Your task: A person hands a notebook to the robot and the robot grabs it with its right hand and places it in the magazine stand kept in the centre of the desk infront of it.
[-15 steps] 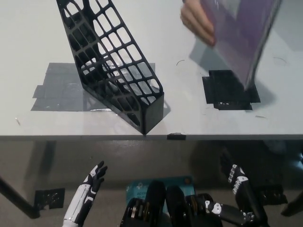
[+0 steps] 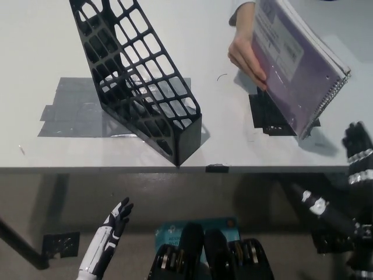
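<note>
A purple spiral-bound notebook (image 2: 297, 64) is held tilted above the right side of the desk by a person's hand (image 2: 247, 55). My black right hand (image 2: 358, 154) is raised at the right edge, just right of and below the notebook's lower corner, not touching it, fingers apart. The black mesh magazine stand (image 2: 140, 76) stands left of the middle of the desk, leaning back, open at the top. My white left hand (image 2: 113, 224) rests low at the lower left, below the desk edge, fingers spread.
The stand sits on a grey taped patch (image 2: 70, 108). A black taped square (image 2: 271, 116) lies under the notebook. The desk's front edge (image 2: 116, 169) runs across the picture, with a small black tape tab (image 2: 217, 168) on it.
The person has brought the notebook lower and turned it flatter. My right hand has risen from below the desk edge to the right edge beside the notebook. The left hand has not moved.
</note>
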Robot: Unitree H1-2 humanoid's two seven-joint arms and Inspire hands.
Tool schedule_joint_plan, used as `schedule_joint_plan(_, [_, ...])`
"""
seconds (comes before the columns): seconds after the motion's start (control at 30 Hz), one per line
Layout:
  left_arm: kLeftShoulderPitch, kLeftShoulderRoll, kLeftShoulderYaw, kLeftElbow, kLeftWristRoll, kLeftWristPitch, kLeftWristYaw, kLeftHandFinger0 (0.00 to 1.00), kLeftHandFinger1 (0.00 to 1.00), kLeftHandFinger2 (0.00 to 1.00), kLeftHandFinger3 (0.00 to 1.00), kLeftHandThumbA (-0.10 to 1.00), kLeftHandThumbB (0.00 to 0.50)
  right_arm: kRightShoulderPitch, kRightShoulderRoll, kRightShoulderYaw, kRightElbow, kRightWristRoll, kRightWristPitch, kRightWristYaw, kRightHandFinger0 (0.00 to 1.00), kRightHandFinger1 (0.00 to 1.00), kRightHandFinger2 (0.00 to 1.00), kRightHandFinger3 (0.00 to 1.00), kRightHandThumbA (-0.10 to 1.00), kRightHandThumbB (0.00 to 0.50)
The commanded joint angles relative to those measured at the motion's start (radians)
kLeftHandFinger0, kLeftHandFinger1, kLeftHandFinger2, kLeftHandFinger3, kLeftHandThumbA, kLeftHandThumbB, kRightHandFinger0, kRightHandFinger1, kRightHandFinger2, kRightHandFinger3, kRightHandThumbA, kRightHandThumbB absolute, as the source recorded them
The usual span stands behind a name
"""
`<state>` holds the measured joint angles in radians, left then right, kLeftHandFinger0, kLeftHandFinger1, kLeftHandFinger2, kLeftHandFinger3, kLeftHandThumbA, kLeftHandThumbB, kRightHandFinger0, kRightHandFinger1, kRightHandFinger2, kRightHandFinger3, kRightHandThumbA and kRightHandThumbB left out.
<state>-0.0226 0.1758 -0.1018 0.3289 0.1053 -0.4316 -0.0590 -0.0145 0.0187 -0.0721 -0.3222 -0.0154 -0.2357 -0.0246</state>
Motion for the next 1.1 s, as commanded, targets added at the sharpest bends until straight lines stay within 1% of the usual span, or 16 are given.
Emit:
schedule_joint_plan(0.0, [-0.028, 0.019, 0.003, -0.007, 0.007, -0.038, -0.003, 1.00, 1.00, 1.00, 1.00, 1.00, 0.500, -0.070, 0.000, -0.039, -0.045, -0.030, -0.038, -0.052, 1.00, 1.00, 1.00, 1.00, 1.00, 0.175])
schedule_joint_plan(0.07, [-0.031, 0.021, 0.002, -0.008, 0.004, -0.038, -0.004, 1.00, 1.00, 1.00, 1.00, 1.00, 0.500, -0.094, 0.001, -0.052, -0.040, -0.037, -0.032, -0.061, 1.00, 1.00, 1.00, 1.00, 1.00, 0.196])
schedule_joint_plan(0.13, [-0.033, 0.023, 0.001, -0.006, 0.007, -0.038, -0.001, 1.00, 1.00, 1.00, 1.00, 1.00, 0.500, -0.117, -0.002, -0.070, -0.039, -0.043, -0.002, -0.072, 1.00, 1.00, 1.00, 1.00, 1.00, 0.222])
schedule_joint_plan(0.2, [-0.035, 0.022, 0.001, -0.004, 0.005, -0.038, -0.001, 1.00, 1.00, 1.00, 1.00, 1.00, 0.500, -0.140, -0.013, -0.082, -0.027, -0.023, 0.024, -0.071, 1.00, 1.00, 1.00, 1.00, 1.00, 0.230])
schedule_joint_plan(0.23, [-0.037, 0.022, 0.002, -0.004, 0.006, -0.038, -0.001, 1.00, 1.00, 1.00, 1.00, 1.00, 0.500, -0.157, -0.018, -0.086, -0.013, -0.021, 0.025, -0.071, 1.00, 1.00, 1.00, 1.00, 1.00, 0.219])
schedule_joint_plan(0.37, [-0.045, 0.023, 0.006, 0.000, 0.004, -0.038, 0.003, 1.00, 1.00, 1.00, 1.00, 1.00, 0.500, -0.227, -0.016, -0.085, 0.034, -0.050, 0.041, -0.085, 1.00, 1.00, 1.00, 1.00, 1.00, 0.221])
schedule_joint_plan(0.47, [-0.046, 0.021, 0.005, -0.001, 0.007, -0.038, 0.005, 1.00, 1.00, 1.00, 1.00, 1.00, 0.500, -0.263, -0.024, -0.077, 0.061, -0.060, 0.045, -0.080, 1.00, 1.00, 1.00, 1.00, 1.00, 0.206])
schedule_joint_plan(0.5, [-0.046, 0.021, 0.004, 0.000, 0.008, -0.038, 0.005, 1.00, 1.00, 1.00, 1.00, 1.00, 0.500, -0.286, -0.029, -0.073, 0.083, -0.067, 0.040, -0.080, 1.00, 1.00, 1.00, 1.00, 1.00, 0.210])
schedule_joint_plan(0.57, [-0.042, 0.024, 0.004, -0.004, 0.004, -0.038, 0.001, 1.00, 1.00, 1.00, 1.00, 1.00, 0.500, -0.326, -0.037, -0.063, 0.122, -0.079, 0.038, -0.076, 1.00, 1.00, 1.00, 1.00, 1.00, 0.178])
schedule_joint_plan(0.6, [-0.042, 0.024, 0.005, -0.003, 0.004, -0.038, 0.001, 1.00, 1.00, 1.00, 1.00, 1.00, 0.500, -0.333, -0.039, -0.061, 0.129, -0.078, 0.038, -0.074, 1.00, 1.00, 1.00, 1.00, 1.00, 0.177])
schedule_joint_plan(0.63, [-0.041, 0.024, 0.006, -0.003, 0.005, -0.038, 0.002, 1.00, 1.00, 1.00, 1.00, 1.00, 0.500, -0.351, -0.042, -0.059, 0.145, -0.082, 0.044, -0.074, 1.00, 1.00, 1.00, 1.00, 1.00, 0.204])
schedule_joint_plan(0.7, [-0.038, 0.025, 0.006, -0.003, 0.009, -0.038, 0.003, 1.00, 1.00, 1.00, 1.00, 1.00, 0.500, -0.384, -0.046, -0.055, 0.178, -0.084, 0.056, -0.074, 1.00, 1.00, 1.00, 1.00, 1.00, 0.222])
schedule_joint_plan(0.8, [-0.036, 0.021, 0.003, -0.002, 0.005, -0.038, 0.002, 1.00, 1.00, 1.00, 1.00, 1.00, 0.500, -0.437, -0.059, -0.051, 0.236, -0.050, 0.078, -0.055, 1.00, 1.00, 1.00, 1.00, 1.00, 0.286])
schedule_joint_plan(0.9, [-0.035, 0.020, 0.002, -0.003, 0.011, -0.038, 0.004, 1.00, 1.00, 1.00, 1.00, 1.00, 0.500, -0.483, -0.068, -0.047, 0.281, -0.065, 0.097, -0.060, 1.00, 1.00, 1.00, 1.00, 1.00, 0.338])
schedule_joint_plan(1.07, [-0.035, 0.019, 0.005, -0.003, 0.002, -0.038, -0.001, 1.00, 1.00, 1.00, 1.00, 1.00, 0.500, -0.557, -0.080, -0.044, 0.366, -0.034, 0.110, -0.045, 1.00, 1.00, 1.00, 1.00, 1.00, 0.363])
